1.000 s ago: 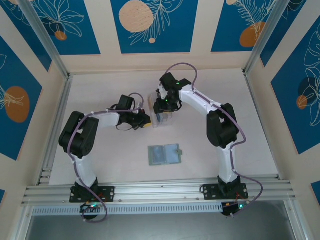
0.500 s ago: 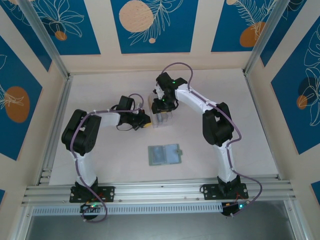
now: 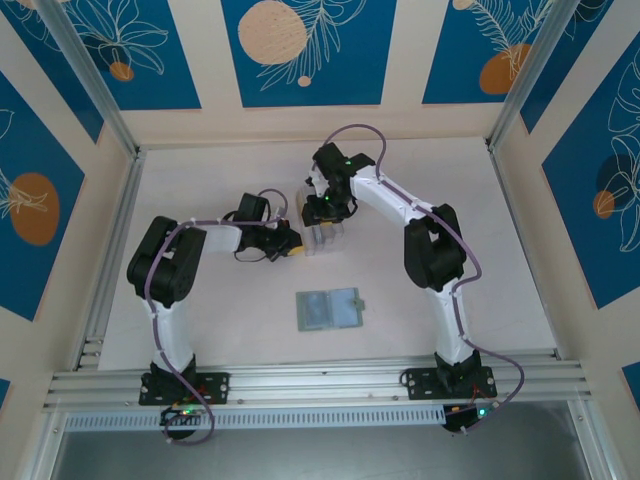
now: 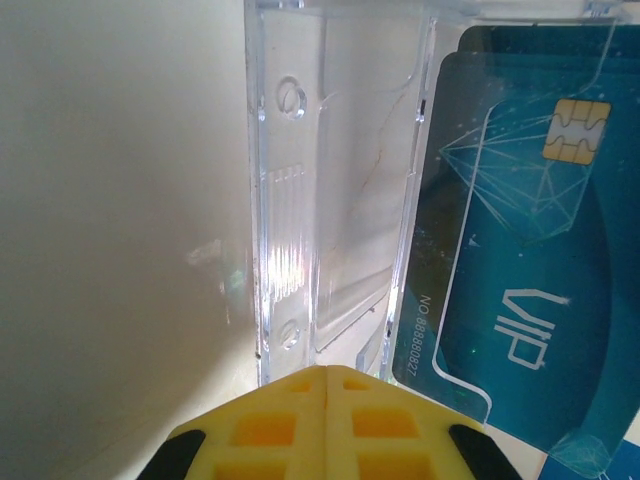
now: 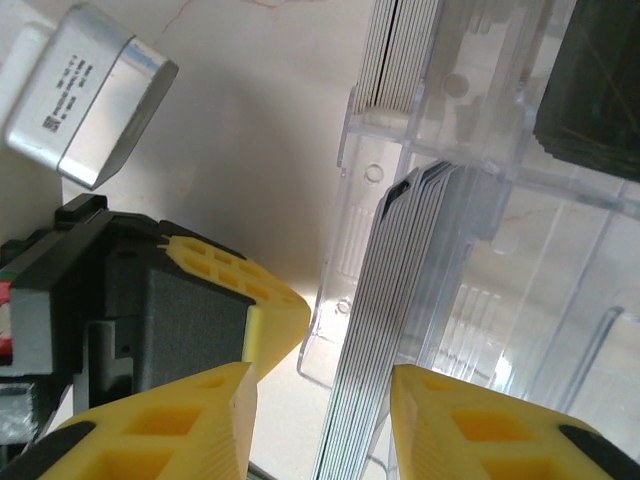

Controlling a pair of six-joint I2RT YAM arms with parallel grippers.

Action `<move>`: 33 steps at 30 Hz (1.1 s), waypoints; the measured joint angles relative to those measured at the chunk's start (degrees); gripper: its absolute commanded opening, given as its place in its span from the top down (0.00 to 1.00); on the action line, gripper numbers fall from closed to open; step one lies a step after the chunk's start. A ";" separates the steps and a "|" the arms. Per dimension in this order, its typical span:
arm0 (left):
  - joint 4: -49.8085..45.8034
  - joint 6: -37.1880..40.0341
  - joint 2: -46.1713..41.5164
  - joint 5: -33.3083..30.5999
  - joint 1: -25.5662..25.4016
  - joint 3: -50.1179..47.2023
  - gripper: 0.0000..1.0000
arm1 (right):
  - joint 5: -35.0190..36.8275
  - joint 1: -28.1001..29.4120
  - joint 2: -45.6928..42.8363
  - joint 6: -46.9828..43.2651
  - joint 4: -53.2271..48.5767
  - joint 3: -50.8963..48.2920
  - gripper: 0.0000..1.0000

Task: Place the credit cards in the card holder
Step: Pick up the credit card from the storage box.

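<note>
The white-and-black left arm (image 3: 165, 275) is bending sharply at the elbow and reaching rightward, and its yellow-tipped left gripper (image 4: 326, 405) is pressing its 2 fingers fully together. The white-and-black right arm (image 3: 432, 250) is arching up and leftward with its wrist pointing down, and its yellow-tipped right gripper (image 5: 320, 410) is holding its 2 fingers apart.

place: robot lab cell | evidence: aluminium frame (image 3: 320, 378), patterned wall panels (image 3: 305, 50)

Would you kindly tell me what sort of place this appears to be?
Probably a robot-lab test cell: a table walled in by blue printed panels, an aluminium rail carrying two bolted arms, and a card holder laid out.
</note>
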 measured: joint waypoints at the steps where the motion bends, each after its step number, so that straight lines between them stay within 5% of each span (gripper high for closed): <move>1: 0.00 0.00 0.00 0.04 0.00 0.00 0.97 | 0.00 0.00 0.31 -0.02 -0.15 0.11 0.63; 8: 0.04 -0.28 0.04 0.09 0.00 0.00 0.97 | -0.39 -0.48 0.61 0.02 -0.52 0.35 0.73; 21: 0.90 -0.42 0.44 0.52 0.04 0.00 0.97 | -6.08 -2.49 0.31 0.68 0.85 -0.98 0.70; 33: 2.08 -0.87 0.98 0.50 0.04 0.00 0.97 | -8.26 -3.50 -0.17 1.27 2.08 -2.16 0.81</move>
